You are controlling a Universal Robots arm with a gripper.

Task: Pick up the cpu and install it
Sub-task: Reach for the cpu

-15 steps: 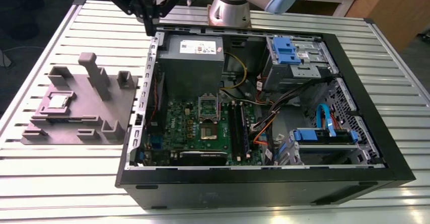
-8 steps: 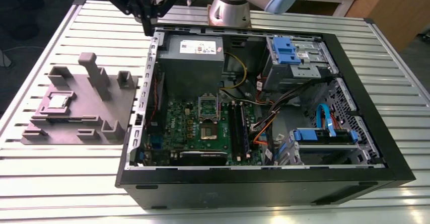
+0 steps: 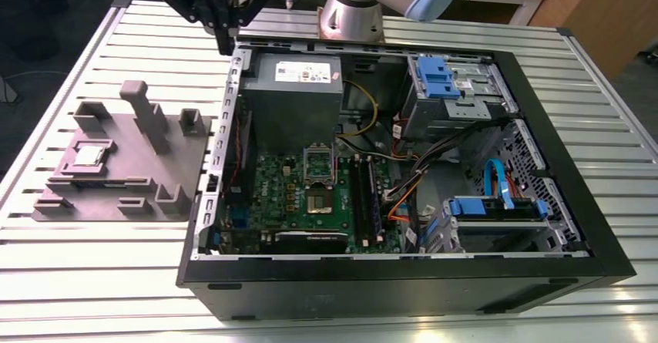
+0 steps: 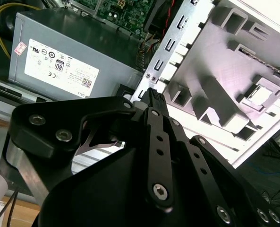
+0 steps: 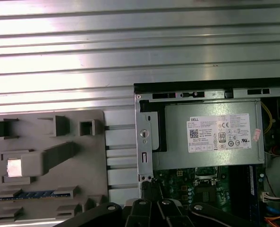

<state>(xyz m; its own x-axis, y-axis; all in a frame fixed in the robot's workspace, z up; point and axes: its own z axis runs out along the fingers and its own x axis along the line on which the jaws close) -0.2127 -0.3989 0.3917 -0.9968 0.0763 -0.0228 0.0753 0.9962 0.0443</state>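
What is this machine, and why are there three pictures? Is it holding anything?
It is a robot arm with a gripper at its end, a bit like a hand with two fingers. One picture comes from a camera standing off the arm, looking over the whole metal table. The other two come from cameras riding near the arm's wrist. On the table lies an open computer case with its green board showing. Beside it sits a grey holder, and the cpu, a small shiny square, rests in it. The gripper is shut and holds nothing. It hangs by the case's edge, near the big grey box.
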